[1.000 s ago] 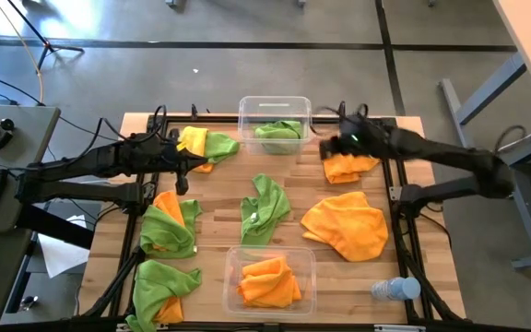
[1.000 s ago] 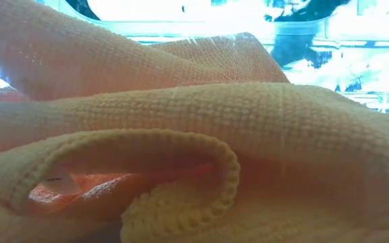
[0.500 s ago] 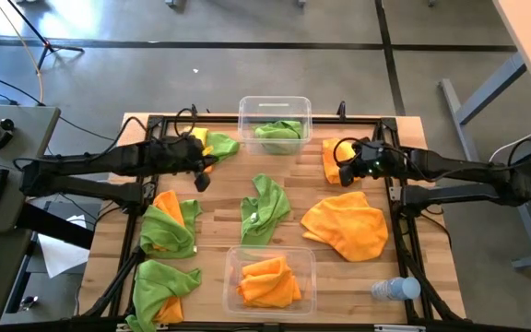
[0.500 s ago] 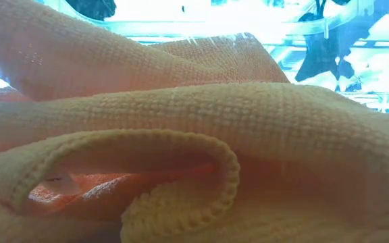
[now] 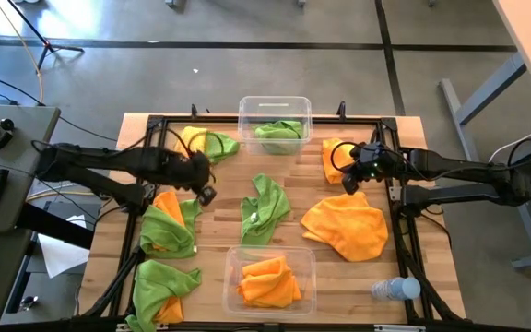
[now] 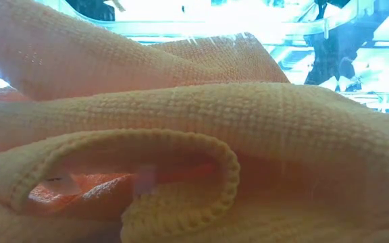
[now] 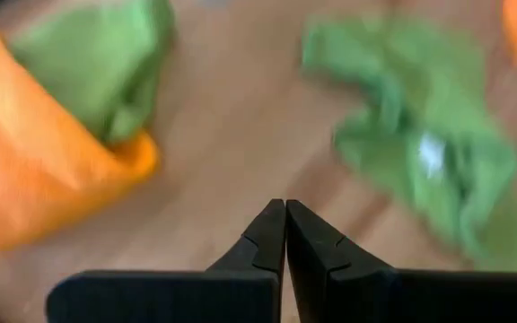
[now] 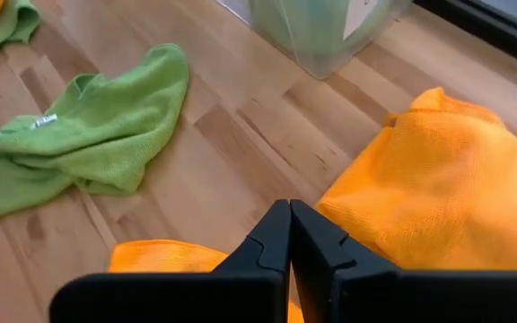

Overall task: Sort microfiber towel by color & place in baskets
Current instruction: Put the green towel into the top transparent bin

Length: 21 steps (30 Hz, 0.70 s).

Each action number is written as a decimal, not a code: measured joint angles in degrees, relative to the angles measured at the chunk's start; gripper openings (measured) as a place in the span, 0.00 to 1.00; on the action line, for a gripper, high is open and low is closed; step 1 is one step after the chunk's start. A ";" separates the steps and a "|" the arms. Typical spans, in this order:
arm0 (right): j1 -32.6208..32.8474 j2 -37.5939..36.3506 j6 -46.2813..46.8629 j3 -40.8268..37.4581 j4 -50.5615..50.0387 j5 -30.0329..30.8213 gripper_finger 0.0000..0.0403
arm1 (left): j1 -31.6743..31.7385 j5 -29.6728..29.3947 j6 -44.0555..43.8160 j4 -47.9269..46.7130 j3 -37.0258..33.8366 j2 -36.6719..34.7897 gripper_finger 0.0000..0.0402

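A clear basket (image 5: pixel 275 109) at the far edge holds a green towel (image 5: pixel 279 132). A second basket (image 5: pixel 233 258) at the near edge holds an orange towel (image 5: pixel 267 281). Loose on the table lie a green towel (image 5: pixel 265 207), a large orange towel (image 5: pixel 344 226) and a small orange towel (image 5: pixel 333 159). My left gripper (image 5: pixel 206 195) (image 7: pixel 285 224) hangs shut and empty over bare wood, between an orange-and-green pile (image 5: pixel 169 226) and the middle green towel. My right gripper (image 5: pixel 347 184) (image 8: pixel 289 224) is shut and empty between the two orange towels.
Two more mixed piles lie at the far left (image 5: pixel 206 143) and the near left (image 5: pixel 159 286). A small clear bottle (image 5: pixel 395 289) lies at the near right corner. An orange towel (image 6: pixel 181 135) right in front of the low camera fills most of the low view.
My left gripper has moved from beside the far-left pile toward the near edge and a little to the right, tipping further down. My right gripper has drawn back from over the small orange towel toward the near edge and sunk; that towel lies on the table.
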 joint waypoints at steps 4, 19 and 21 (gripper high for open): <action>0.00 0.00 -2.75 0.00 -0.01 0.01 0.01 | -5.36 5.35 4.86 -5.05 0.47 2.75 0.00; 0.00 0.02 -3.94 0.02 0.01 0.01 0.01 | -16.57 13.49 15.13 -12.76 0.47 11.33 0.02; 0.00 0.02 -3.91 0.02 0.01 0.01 0.01 | -17.20 14.30 17.19 -12.72 0.47 12.36 0.04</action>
